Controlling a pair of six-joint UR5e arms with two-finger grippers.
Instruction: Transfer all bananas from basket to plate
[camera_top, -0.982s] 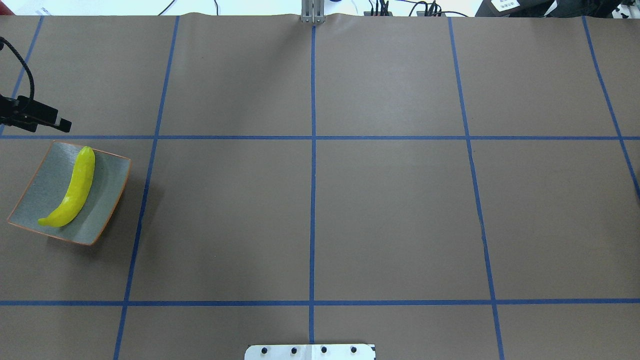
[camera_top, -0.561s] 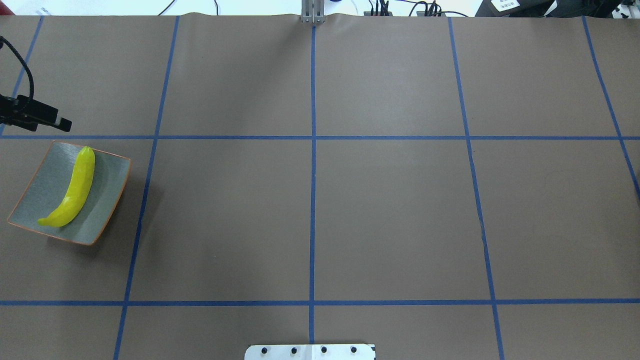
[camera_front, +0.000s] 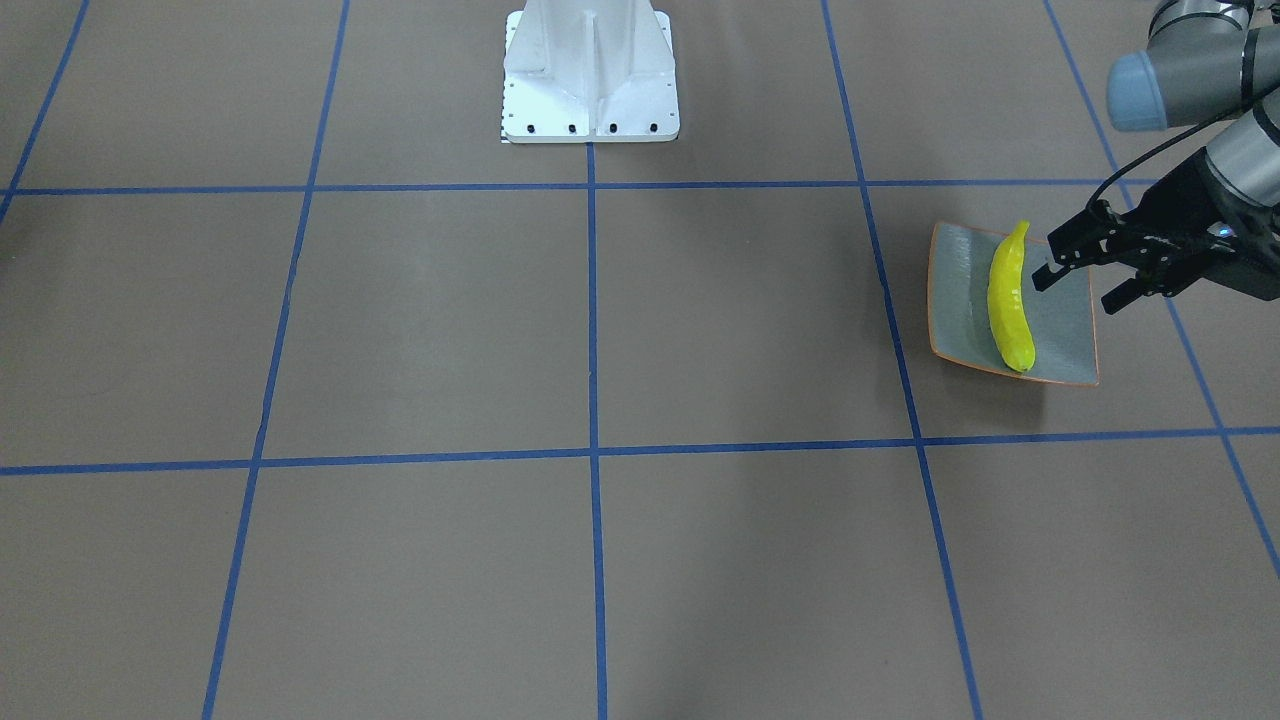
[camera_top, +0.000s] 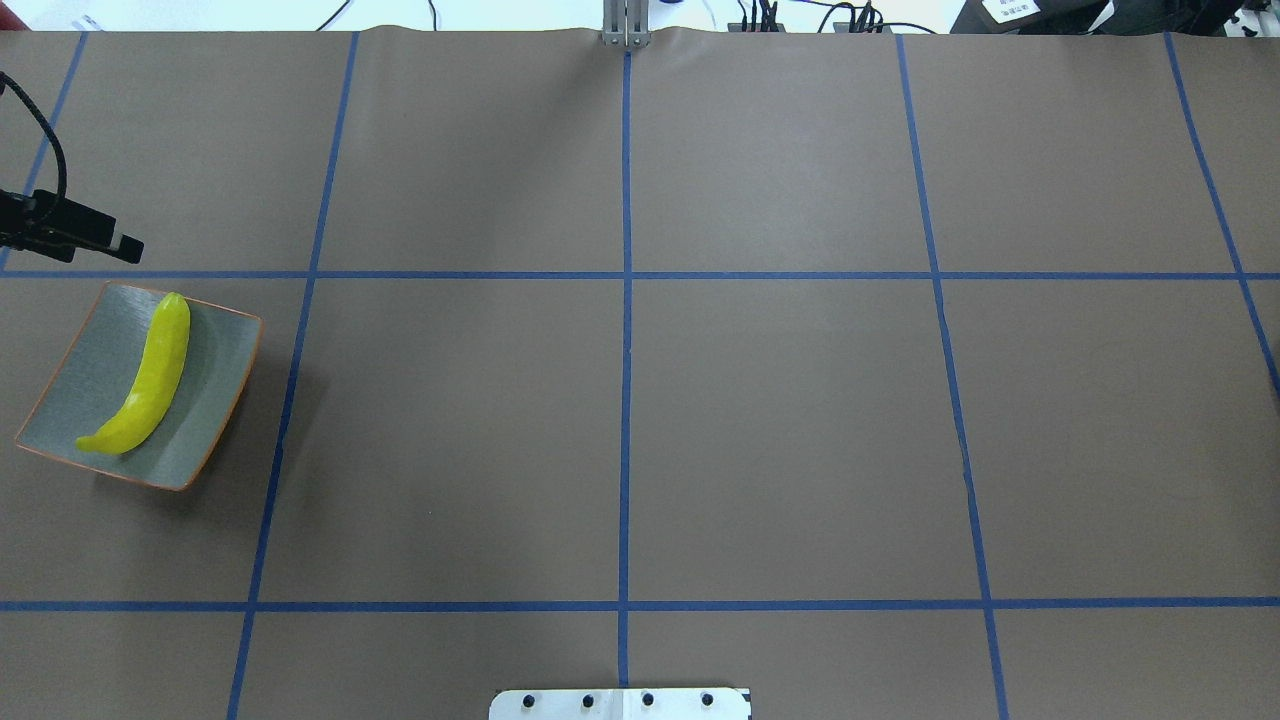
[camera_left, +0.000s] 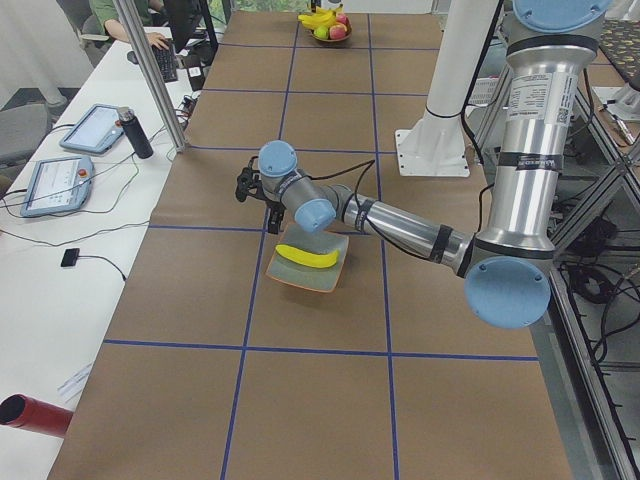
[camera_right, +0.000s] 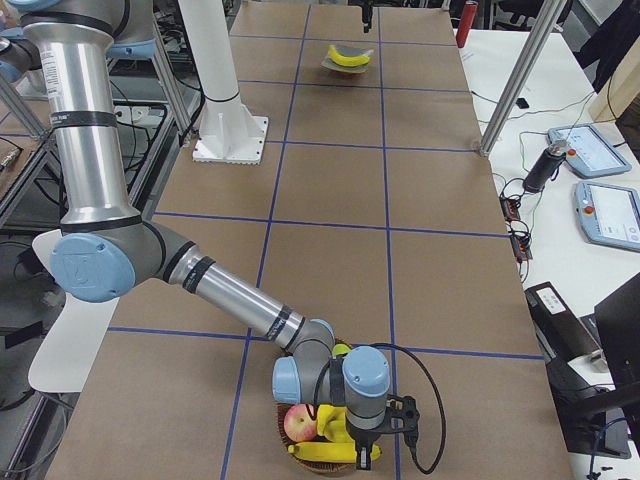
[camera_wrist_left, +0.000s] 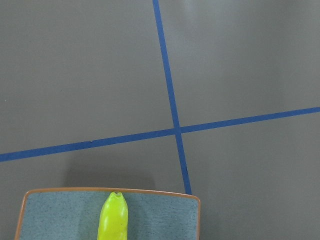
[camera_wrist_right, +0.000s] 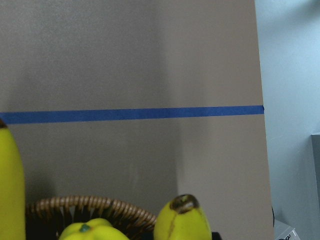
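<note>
One yellow banana (camera_top: 150, 375) lies lengthwise on the grey-blue plate (camera_top: 215, 400) at the table's left end. It also shows in the front-facing view (camera_front: 1008, 300). My left gripper (camera_front: 1080, 288) hovers open and holds nothing, just beyond the plate's far side. At the other end of the table, the basket (camera_right: 300, 462) holds more bananas (camera_right: 335, 452). My right gripper (camera_right: 352, 450) sits low over that basket; I cannot tell whether it is open or shut. The right wrist view shows the wicker rim (camera_wrist_right: 90, 204) and a banana tip (camera_wrist_right: 182, 220).
A red apple (camera_right: 300, 423) and a yellow-green fruit (camera_wrist_right: 95, 231) share the basket. The robot's white pedestal (camera_front: 590, 75) stands at mid-table on the robot's side. A side desk with tablets (camera_right: 605, 210) runs along the operators' side, where a person (camera_left: 125, 15) sits.
</note>
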